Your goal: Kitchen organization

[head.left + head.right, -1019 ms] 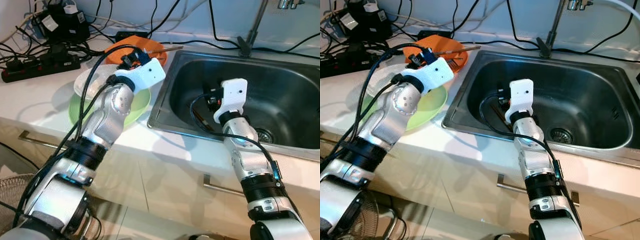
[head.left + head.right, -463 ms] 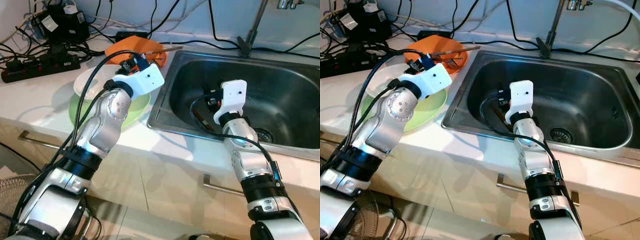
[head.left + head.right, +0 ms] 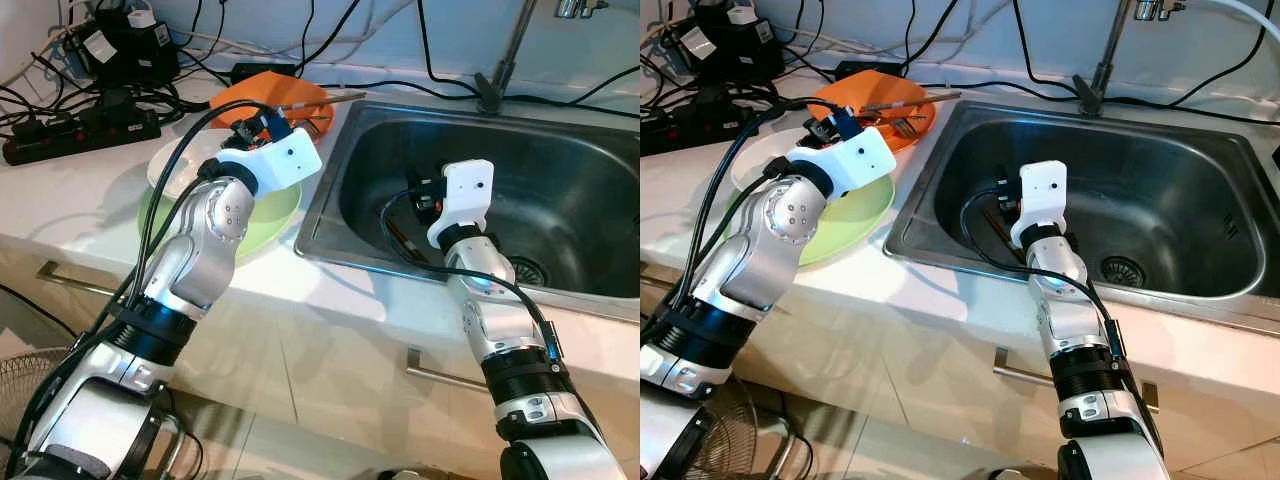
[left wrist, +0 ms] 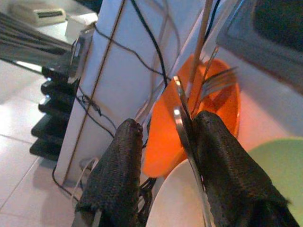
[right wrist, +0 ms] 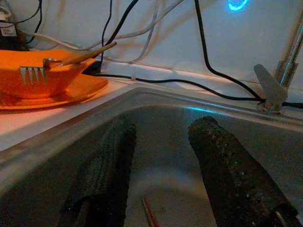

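Observation:
My left gripper (image 4: pixel 163 125) hovers open over the white plate (image 3: pixel 180 165), just short of the orange bowl (image 3: pixel 300 95). A thin metal utensil (image 4: pixel 182 118) leans against one finger, with a gap to the other. The orange bowl holds a fork (image 5: pixel 33 73) and a wooden chopstick (image 5: pixel 87 54). The white plate rests on a green plate (image 3: pixel 275 210). Down in the steel sink (image 3: pixel 560 190), my right gripper (image 5: pixel 161 125) is open with nothing between its fingers, above a brown chopstick (image 5: pixel 149 213) on the sink floor.
A black power strip (image 3: pixel 70 135) and tangled cables lie at the back left of the counter. The faucet (image 3: pixel 505 60) rises behind the sink. The drain (image 3: pixel 530 270) sits near my right forearm. Cabinet handles run below the counter edge.
My left arm has swung a little to the left, with its gripper still above the plates by the orange bowl. The right arm has not moved.

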### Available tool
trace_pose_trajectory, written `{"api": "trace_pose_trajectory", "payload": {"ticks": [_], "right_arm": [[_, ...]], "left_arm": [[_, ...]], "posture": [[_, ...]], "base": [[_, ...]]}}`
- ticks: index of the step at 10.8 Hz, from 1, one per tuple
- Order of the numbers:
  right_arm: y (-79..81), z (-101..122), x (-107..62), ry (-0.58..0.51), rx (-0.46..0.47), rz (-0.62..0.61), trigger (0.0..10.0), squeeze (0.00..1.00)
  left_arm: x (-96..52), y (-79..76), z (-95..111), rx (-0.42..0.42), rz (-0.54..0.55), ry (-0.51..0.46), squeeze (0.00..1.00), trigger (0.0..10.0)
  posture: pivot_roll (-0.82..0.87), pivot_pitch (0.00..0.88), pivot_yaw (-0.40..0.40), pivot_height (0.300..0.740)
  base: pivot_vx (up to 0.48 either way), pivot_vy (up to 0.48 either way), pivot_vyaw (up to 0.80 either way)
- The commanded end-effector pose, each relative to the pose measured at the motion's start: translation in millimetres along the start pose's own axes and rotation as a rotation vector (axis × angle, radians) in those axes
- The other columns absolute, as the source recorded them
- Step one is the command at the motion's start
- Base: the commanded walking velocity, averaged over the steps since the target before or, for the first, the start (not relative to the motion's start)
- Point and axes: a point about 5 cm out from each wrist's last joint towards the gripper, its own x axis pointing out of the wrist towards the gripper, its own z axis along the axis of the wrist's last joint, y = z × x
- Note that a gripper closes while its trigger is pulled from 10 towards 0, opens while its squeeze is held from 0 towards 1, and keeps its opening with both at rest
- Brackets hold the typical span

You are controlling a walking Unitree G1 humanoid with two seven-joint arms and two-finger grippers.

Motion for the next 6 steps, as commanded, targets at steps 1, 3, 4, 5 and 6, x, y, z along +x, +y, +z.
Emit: {"api": "trace_pose_trajectory", "payload": {"ticks": [1,3,4,5,6], "right_arm": [[0.0,4.3,4.3,-0.006,-0.013,-0.001,10.0,0.00],[-0.2,3.8,4.6,-0.003,-0.014,-0.004,10.0,0.00],[-0.2,3.6,4.6,-0.002,-0.013,-0.006,10.0,0.00],[-0.1,3.2,4.5,-0.001,-0.013,-0.005,10.0,0.00],[-0.1,3.0,4.8,0.000,-0.013,-0.006,10.0,0.00]], "left_arm": [[-3.6,-0.7,2.9,0.001,-0.024,-0.016,0.00,10.0],[-5.6,-2.2,3.7,0.004,-0.049,-0.026,0.00,10.0],[-7.3,-2.6,2.9,0.010,-0.062,-0.025,0.00,10.0],[-8.6,-1.4,1.2,0.013,-0.060,-0.019,0.00,10.0],[-9.5,-0.4,-1.0,0.021,-0.060,-0.010,0.00,10.0]], "posture": [[0.05,0.024,0.031,0.740],[0.05,0.023,0.032,0.740],[0.05,0.022,0.033,0.740],[0.05,0.019,0.033,0.740],[0.05,0.017,0.032,0.740]], "base": [[0.000,0.000,0.00],[0.000,0.000,0.00],[0.000,0.000,0.00],[0.000,0.000,0.00],[0.000,0.000,0.00]]}}
